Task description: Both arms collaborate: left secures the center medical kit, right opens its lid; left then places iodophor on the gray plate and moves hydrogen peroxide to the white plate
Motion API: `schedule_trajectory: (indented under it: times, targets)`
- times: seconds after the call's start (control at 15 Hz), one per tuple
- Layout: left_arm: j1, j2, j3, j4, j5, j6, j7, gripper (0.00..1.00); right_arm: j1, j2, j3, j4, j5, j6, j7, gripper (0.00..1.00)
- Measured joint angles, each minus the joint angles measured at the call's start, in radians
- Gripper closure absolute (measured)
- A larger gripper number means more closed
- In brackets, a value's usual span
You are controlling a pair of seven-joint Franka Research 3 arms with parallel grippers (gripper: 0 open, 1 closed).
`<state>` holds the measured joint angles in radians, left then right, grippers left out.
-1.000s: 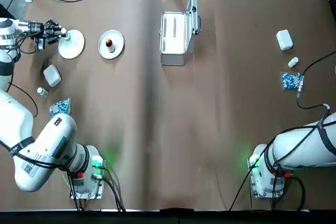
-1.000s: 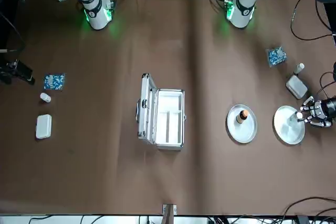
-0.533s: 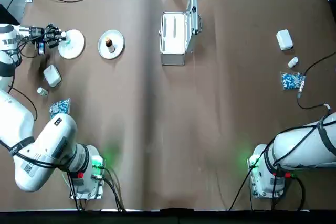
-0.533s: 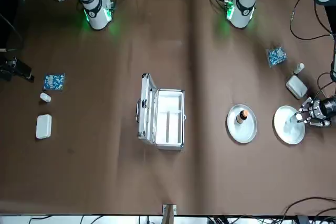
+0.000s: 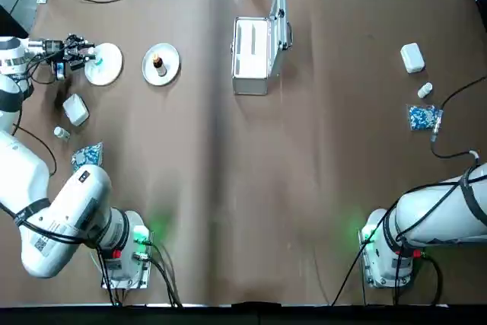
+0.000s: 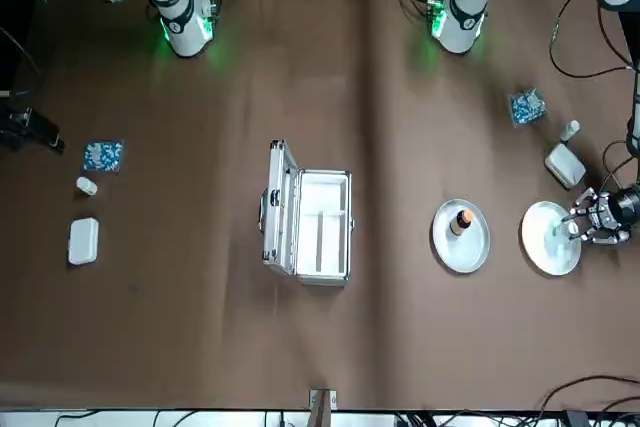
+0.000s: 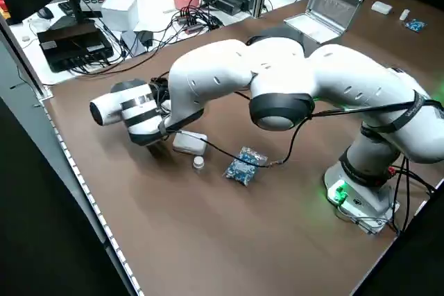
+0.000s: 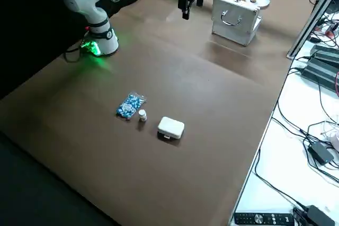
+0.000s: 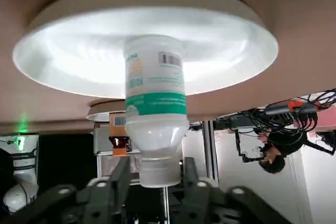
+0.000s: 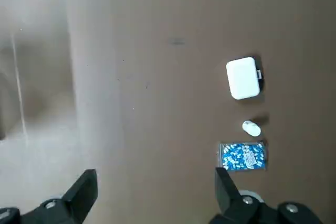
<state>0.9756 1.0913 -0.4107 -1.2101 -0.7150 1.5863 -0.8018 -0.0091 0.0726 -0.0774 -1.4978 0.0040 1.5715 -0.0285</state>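
Note:
The medical kit (image 5: pixel 251 55) sits at the table's far centre with its lid (image 5: pixel 280 17) standing upright. A brown iodophor bottle (image 5: pixel 158 62) stands on the gray plate (image 5: pixel 169 55). To its left, the white hydrogen peroxide bottle (image 9: pixel 155 108) with a green band stands on the white plate (image 5: pixel 110 70). My left gripper (image 5: pixel 82 52) reaches in from the plate's left edge and is opening around the bottle's cap. My right gripper (image 10: pixel 155 192) hovers open and holds nothing, high over the table's right side, out of the top view.
A white box (image 5: pixel 75 109), a small vial (image 5: pixel 61 133) and a blue pill packet (image 5: pixel 86 155) lie near the left edge. A matching box (image 5: pixel 412 57), vial (image 5: pixel 424 90) and packet (image 5: pixel 423 117) lie on the right. Cables run along the far edge.
My left gripper has lowered slightly with the hydrogen peroxide bottle, staying at the white plate. The kit, the iodophor and the right arm have not moved.

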Motion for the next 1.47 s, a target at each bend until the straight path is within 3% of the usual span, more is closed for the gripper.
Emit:
schedule_trajectory:
  times: [0.2,0.27,0.33,0.67,0.87,1.47]
  targets:
    - [-0.001,-0.002,-0.002,0.008,-0.003,0.000,0.000,0.22,0.001,0.000,0.002,0.013,0.000,0.000,0.000,0.01]
    - [-0.005,-0.020,-0.007,0.018,0.007,-0.002,-0.013,0.04,0.001,0.000,0.004,0.019,0.000,0.000,0.000,0.01]
    - [-0.008,-0.038,-0.013,0.024,0.023,-0.013,-0.033,0.00,0.002,-0.001,0.006,0.023,0.000,0.000,-0.001,0.01]
    - [-0.085,-0.196,-0.050,0.033,0.184,-0.104,-0.148,0.00,0.018,-0.001,0.017,0.029,0.000,0.008,-0.001,0.01]
    - [-0.212,-0.258,-0.054,0.031,0.303,-0.107,-0.161,0.00,0.049,-0.001,0.018,0.029,-0.007,0.029,-0.001,0.01]
    - [-0.587,-0.369,-0.062,0.030,0.470,-0.126,-0.163,0.00,0.073,-0.001,0.015,0.030,-0.009,0.035,-0.001,0.01]
